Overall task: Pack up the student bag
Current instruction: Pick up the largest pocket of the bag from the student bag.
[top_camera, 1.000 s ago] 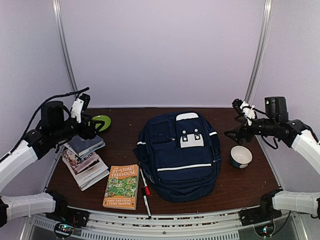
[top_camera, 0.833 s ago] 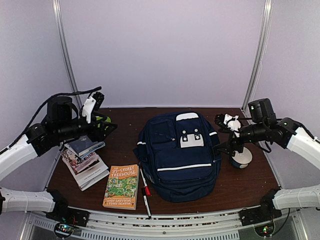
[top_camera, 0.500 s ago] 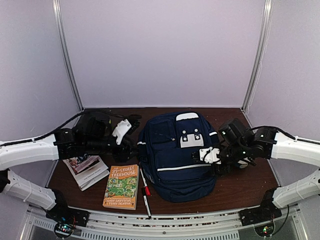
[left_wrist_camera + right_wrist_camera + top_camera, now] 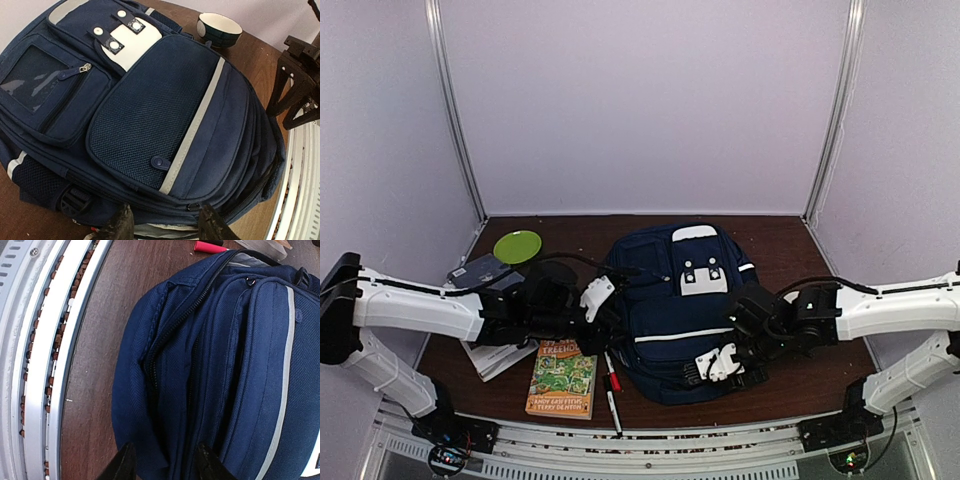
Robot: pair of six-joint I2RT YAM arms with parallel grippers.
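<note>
two grippers flank the near end of the student bag [image 4: 680, 300], which lies flat, front up, at the middle of the table [image 4: 800, 385]; the left gripper [image 4: 161, 231] and right gripper [image 4: 162, 467] both show fingers spread wide, gripping nothing. packing looks barely begun: the orange paperback [image 4: 562, 372], the markers [image 4: 611, 385] and the stack of books [image 4: 492, 357] lie outside on the wood, and the main zip [image 4: 192, 302] seems at most partly open.
</note>
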